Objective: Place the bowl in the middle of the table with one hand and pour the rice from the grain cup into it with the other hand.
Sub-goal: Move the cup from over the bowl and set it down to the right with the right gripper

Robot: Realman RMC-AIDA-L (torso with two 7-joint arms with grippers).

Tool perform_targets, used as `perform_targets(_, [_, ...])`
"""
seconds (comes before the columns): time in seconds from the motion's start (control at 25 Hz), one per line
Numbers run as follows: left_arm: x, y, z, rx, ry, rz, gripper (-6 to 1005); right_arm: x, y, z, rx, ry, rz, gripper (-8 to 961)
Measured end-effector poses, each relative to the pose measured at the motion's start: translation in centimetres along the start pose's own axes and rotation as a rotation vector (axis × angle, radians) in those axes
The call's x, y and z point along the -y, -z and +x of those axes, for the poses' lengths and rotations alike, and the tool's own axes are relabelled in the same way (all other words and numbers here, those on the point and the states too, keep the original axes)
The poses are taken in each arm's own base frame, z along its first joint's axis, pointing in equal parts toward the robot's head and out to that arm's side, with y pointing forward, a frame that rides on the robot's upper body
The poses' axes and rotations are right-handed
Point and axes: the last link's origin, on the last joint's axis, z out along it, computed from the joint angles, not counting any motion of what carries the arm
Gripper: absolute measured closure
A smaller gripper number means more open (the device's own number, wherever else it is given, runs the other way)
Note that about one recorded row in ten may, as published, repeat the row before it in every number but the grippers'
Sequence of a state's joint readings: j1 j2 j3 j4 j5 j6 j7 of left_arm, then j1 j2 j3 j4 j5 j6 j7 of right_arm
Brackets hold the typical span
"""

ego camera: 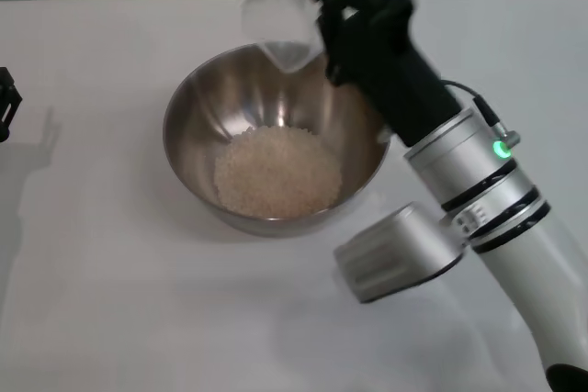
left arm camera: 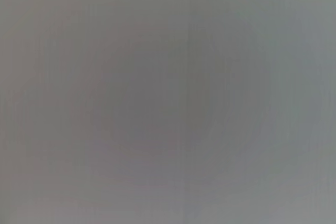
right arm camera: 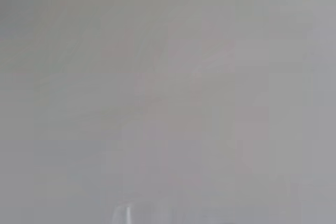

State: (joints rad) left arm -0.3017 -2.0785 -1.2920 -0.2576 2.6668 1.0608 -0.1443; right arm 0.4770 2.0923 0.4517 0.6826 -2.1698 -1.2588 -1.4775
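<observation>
Tipping over the bowl's [ego camera: 276, 135] far rim, the grain cup [ego camera: 280, 29] is sitting clamped in the right gripper [ego camera: 322, 20], mouth angling down toward the rice [ego camera: 277, 172] heaped below. The left gripper [ego camera: 5, 103] is idling well off, fingers unreadable.

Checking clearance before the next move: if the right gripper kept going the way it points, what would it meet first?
The right gripper, holding the tipped grain cup over the bowl, points toward the table's far edge. Beyond the cup, the way looks free, though depth is unclear.
</observation>
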Motion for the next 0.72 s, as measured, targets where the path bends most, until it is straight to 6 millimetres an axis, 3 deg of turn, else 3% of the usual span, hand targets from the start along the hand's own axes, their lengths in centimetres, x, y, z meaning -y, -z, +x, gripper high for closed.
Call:
perform_targets(0.08, [0.0,0.0,0.0,-0.003,0.001,0.002,189,0.6,0.1,0.4,-0.031,-0.166,0.041,950])
perform_targets(0.12, [0.1,0.0,0.1,-0.005,0.002,0.003,189,1.1,0.4,0.9,-0.043,-0.351,0.085,950])
perform_targets(0.16, [0.1,0.0,0.1,-0.005,0.002,0.003,189,1.1,0.4,0.9,-0.043,-0.351,0.085,950])
perform_targets(0.2, [0.1,0.0,0.1,-0.006,0.002,0.003,189,1.7,0.7,1.7,-0.057,-0.524,0.128,950])
perform_targets(0.24, [0.1,0.0,0.1,-0.006,0.002,0.003,189,1.7,0.7,1.7,-0.057,-0.524,0.128,950])
perform_targets(0.32, [0.1,0.0,0.1,-0.007,0.002,0.003,189,2.1,1.2,3.2,-0.068,-0.757,0.176,949])
perform_targets(0.36, [0.1,0.0,0.1,-0.007,0.002,0.003,189,2.1,1.2,3.2,-0.068,-0.757,0.176,949])
perform_targets(0.44, [0.1,0.1,0.1,-0.009,0.002,0.003,189,2.2,1.8,4.7,-0.065,-0.939,0.192,949])
perform_targets(0.64, [0.1,0.1,0.2,-0.015,0.002,0.003,189,2.7,2.9,6.6,-0.05,-1.075,0.222,948])
perform_targets(0.72, [0.2,0.3,0.3,-0.026,0.002,0.005,189,3.4,4.4,7.7,-0.061,-1.075,0.286,948])
